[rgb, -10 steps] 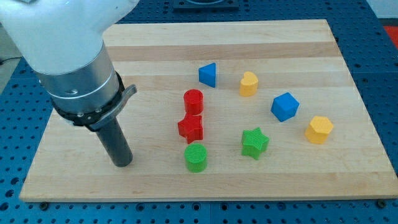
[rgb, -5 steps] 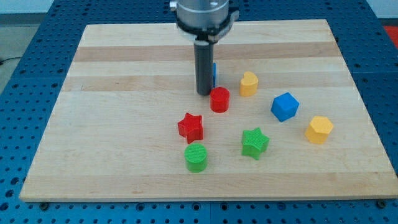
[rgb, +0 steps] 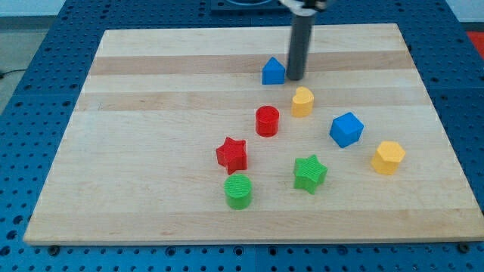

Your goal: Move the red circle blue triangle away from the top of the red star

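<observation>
**A:** So where are we at? We've got the wooden board (rgb: pixel 151 113) with my tip (rgb: pixel 294 78) parked right at the right-hand side of the blue triangle (rgb: pixel 273 72), up near the view's top. No hand on this rig, so nothing spread or pinching; it's a bare rod, and we can't quite tell if it's touching the block or just beside it.

**B:** And the red circle (rgb: pixel 267 121)?

**A:** Sits up and to the right of the red star (rgb: pixel 232 154), near it but with a clear gap. The triangle's well apart from the star.

**B:** How do we reckon these handle?

**A:** Small, rigid, plastic-looking blocks, so probably light and quick to slide on that smooth wood. We can't grab anything; we just push on a side face, low and through the middle. The circle is round, so an off-centre shove will likely make it roll off the rod. The triangle has flat faces, which should track straighter.

**B:** Looks-wise?

**A:** Circle's a short red cylinder. Triangle's a little blue wedge, point up. The green circle (rgb: pixel 239 190) sits just below the star, so we'd avoid shoving that way.
</observation>
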Controlling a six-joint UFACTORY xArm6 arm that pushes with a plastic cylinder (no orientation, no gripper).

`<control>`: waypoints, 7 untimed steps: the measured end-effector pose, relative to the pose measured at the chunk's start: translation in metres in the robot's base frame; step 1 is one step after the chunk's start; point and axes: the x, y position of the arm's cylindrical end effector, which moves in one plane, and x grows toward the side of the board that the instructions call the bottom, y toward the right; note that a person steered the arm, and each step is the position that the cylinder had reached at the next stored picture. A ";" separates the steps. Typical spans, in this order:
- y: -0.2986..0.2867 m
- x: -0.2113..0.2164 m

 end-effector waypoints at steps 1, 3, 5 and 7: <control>-0.105 0.000; -0.172 0.008; -0.232 -0.035; -0.257 -0.042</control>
